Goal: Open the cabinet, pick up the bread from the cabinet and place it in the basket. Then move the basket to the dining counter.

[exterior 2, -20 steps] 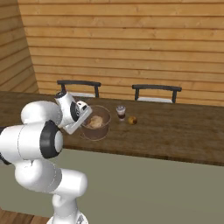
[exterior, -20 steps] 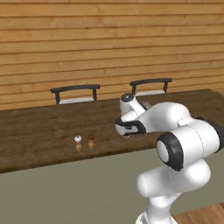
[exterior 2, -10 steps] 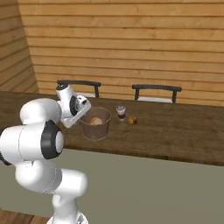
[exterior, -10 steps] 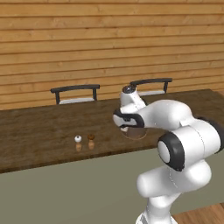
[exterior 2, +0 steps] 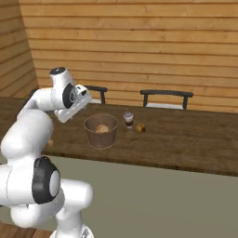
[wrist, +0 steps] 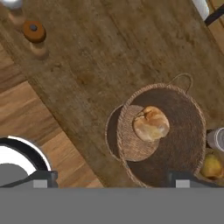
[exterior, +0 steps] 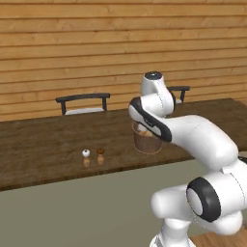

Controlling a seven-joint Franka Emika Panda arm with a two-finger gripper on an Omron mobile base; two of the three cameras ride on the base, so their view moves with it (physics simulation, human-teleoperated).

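Observation:
The round brown basket [exterior 2: 101,131] [exterior: 147,141] stands on the dark wood dining counter [exterior 2: 186,139] [exterior: 43,144] near its front edge. The tan bread [wrist: 151,123] [exterior 2: 102,128] lies inside it. In the hand view I look straight down into the basket [wrist: 192,105], whose thin loop handle is at its far rim. My gripper [wrist: 114,178] hangs above it, open, its fingers wide apart with nothing between them. In the right base view my hand [exterior 2: 74,103] is up and to the left of the basket, clear of the rim. The cabinet is out of view.
Salt and pepper shakers [exterior: 93,156] [wrist: 34,33] stand to the basket's left. A small glass [exterior 2: 128,119] and a yellow fruit [exterior 2: 141,127] [wrist: 211,166] sit just behind it on the right. Two dark chairs [exterior: 83,102] [exterior 2: 166,97] stand behind the counter, against the plank wall.
My gripper was shut at the basket's rim. It has opened, let go and risen up and away. The basket stays where it was on the counter.

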